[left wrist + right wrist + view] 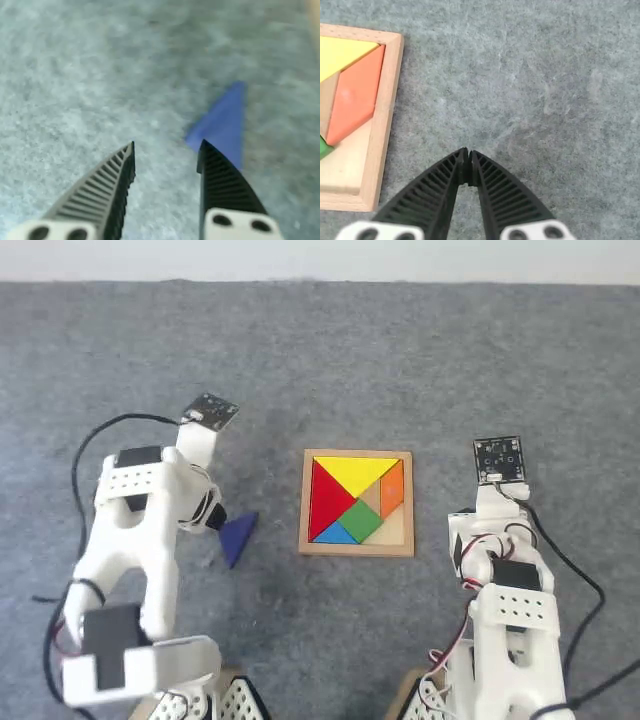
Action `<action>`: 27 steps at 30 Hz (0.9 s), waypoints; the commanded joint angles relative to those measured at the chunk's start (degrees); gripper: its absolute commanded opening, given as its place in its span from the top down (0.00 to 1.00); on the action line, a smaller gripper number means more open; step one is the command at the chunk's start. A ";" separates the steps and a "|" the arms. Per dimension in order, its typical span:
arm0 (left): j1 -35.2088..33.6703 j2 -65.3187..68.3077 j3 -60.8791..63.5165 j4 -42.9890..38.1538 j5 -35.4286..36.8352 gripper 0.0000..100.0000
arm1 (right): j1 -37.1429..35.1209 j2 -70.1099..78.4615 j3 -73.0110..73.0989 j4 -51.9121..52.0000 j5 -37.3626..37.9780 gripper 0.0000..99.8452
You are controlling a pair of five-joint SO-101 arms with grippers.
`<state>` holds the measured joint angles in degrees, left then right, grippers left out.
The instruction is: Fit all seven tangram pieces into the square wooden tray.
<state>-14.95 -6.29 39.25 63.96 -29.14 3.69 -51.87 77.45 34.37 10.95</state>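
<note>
Blue triangle lies on the grey carpet near the square wooden tray, probably meant for the bare corner of the tray. The left gripper hangs over the triangle with jaws apart, seemingly ready to take it. The right gripper is closed and rests beside the tray.

Square wooden tray flat on grey worktop, yellow triangle at its 12 o'clock, red triangle at 9, orange parallelogram at 2, green square near centre, light blue triangle at 7, dark blue triangle flat outside, at tray's 9 o'clock, apart from the rim
</note>
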 commanded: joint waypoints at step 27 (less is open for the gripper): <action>15.47 -5.45 3.21 8.26 0.79 0.80 | -0.04 0.66 -3.34 -1.10 0.62 0.99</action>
<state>-0.62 -6.55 40.31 70.90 -28.53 3.69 -51.87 77.45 34.37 10.95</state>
